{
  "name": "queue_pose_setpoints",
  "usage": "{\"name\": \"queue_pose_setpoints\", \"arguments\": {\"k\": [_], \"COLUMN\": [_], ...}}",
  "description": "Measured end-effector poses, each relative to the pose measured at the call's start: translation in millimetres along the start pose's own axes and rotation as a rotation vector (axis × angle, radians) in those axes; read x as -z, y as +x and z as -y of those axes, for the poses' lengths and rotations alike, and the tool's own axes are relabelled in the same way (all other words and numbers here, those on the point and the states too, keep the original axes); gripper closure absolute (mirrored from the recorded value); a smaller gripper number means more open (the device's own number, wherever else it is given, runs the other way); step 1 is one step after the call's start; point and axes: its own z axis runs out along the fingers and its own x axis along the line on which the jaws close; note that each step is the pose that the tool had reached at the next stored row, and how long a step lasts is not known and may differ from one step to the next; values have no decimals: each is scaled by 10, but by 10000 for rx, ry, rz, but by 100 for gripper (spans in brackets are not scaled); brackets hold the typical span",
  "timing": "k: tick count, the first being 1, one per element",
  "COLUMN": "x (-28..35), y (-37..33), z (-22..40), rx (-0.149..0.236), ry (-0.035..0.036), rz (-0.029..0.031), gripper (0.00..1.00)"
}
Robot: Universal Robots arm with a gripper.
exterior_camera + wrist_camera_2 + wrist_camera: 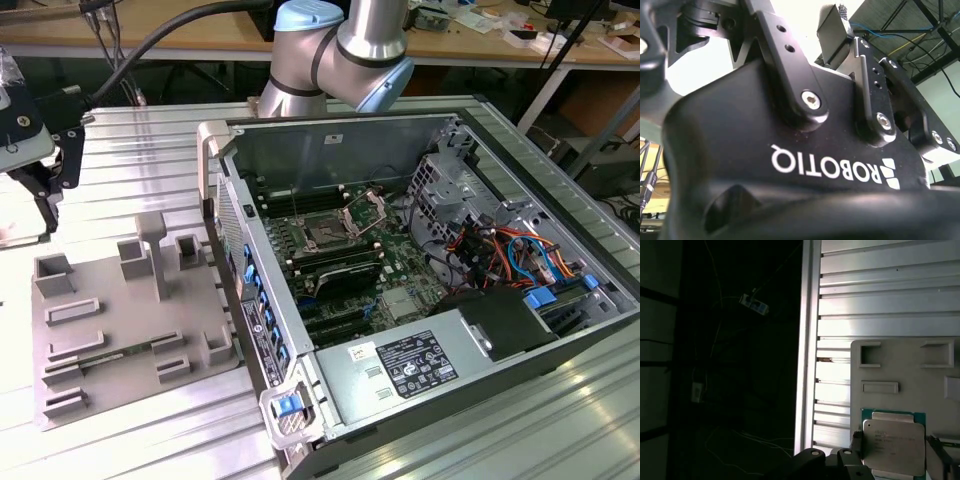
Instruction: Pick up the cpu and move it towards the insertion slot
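I'm gripping cpu (892,440) by its edges w/ end effector (895,444) closed on it, so it's riding flat for insertion slot (325,236), well apart.

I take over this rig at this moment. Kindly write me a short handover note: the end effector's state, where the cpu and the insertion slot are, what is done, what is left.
End effector: at the exterior view's left edge, above the table by the grey fixture. It appears shut on the cpu, with fingers against opposite edges in the first wrist view.
Cpu: in the grasp, silvery top showing, over the fixture.
Insertion slot: inside the open computer case, metal frame raised.
Done: the pick-up, as it seems.
Left: the cpu is not yet near the slot.
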Motion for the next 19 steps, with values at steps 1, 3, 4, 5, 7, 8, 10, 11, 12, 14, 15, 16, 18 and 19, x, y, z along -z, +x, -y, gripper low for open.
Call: {"name": "queue_pose_setpoints", "arguments": {"k": [1,3,4,5,7,8,10,11,12,14,15,16,18,19], "x": [7,30,37,45,64,70,82,89,95,108,113,120,135,141], "y": [0,0,0,0,0,0,0,0,0,0,0,0,0,0], "z": [0,-1,-1,-1,-1,-1,-1,-1,-1,-2,-2,-2,-2,-2], "rx": [0,0,0,0,0,0,0,0,-1,-1,0,0,-1,-1], "ry": [-1,-3,-4,-4,-7,-7,-9,-9,-9,-11,-11,-12,-14,-15], "rz": [0,1,0,0,0,0,1,0,0,1,1,0,0,2], "gripper": [47,47,47,47,47,47,47,47,47,47,47,47,47,47]}}
